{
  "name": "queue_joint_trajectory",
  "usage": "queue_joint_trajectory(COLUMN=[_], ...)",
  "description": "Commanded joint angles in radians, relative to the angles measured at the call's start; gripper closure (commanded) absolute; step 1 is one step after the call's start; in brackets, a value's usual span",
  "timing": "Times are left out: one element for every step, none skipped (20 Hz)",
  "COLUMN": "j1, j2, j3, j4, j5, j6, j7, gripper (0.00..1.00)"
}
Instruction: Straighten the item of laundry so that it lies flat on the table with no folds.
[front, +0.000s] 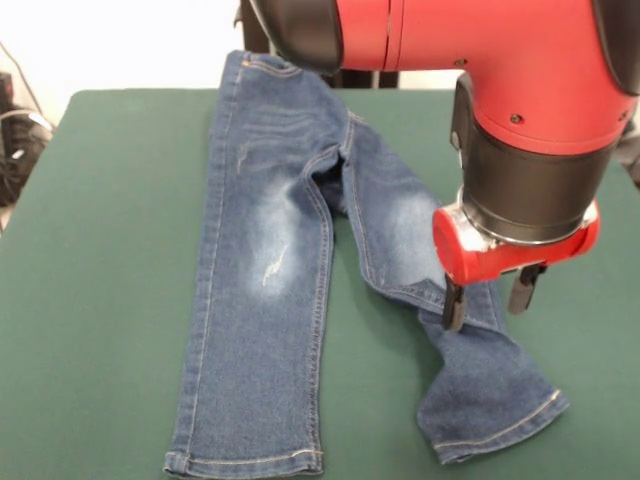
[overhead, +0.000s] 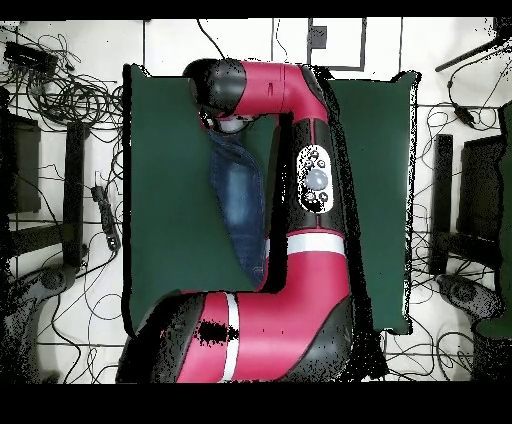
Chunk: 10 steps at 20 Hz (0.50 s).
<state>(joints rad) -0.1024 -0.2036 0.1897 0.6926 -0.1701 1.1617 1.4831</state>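
Over bent leg: gripper (front: 489, 302) apart | jeans (front: 270, 260) waistband hidden by arm | table (front: 100, 300)

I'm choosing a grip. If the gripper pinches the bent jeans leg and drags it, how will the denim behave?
Probably floppy: the jeans leg already kinks and creases beside the open gripper. Dragged, the cloth would likely trail and stretch out instead of moving stiffly. The felt-like table may add drag, so it could bunch.
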Motion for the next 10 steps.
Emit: queue_joint_trajectory(j1=[0.037,0.036,0.037,0.038,0.038,0.036,0.036,0.037,0.037,0.041], j2=[0.047,0.047,0.055,0.058,0.062,0.061,0.059,0.063,0.068,0.079], j3=[0.054,0.055,0.057,0.059,0.061,0.062,0.062,0.065,0.067,0.07], j4=[0.126,0.138,0.131,0.131,0.131,0.139,0.149,0.144,0.138,0.121], j5=[-0.011,-0.01,-0.01,-0.006,-0.003,0.0,0.0,0.001,0.001,0.002], j6=[-0.065,-0.077,-0.076,-0.073,-0.07,-0.074,-0.079,-0.076,-0.072,-0.064], j7=[0.033,0.034,0.033,0.038,0.042,0.046,0.045,0.042,0.039,0.04], gripper=[0.0,0.0,0.0,0.0,0.0,0.0,0.0,0.0,0.0,0.0])
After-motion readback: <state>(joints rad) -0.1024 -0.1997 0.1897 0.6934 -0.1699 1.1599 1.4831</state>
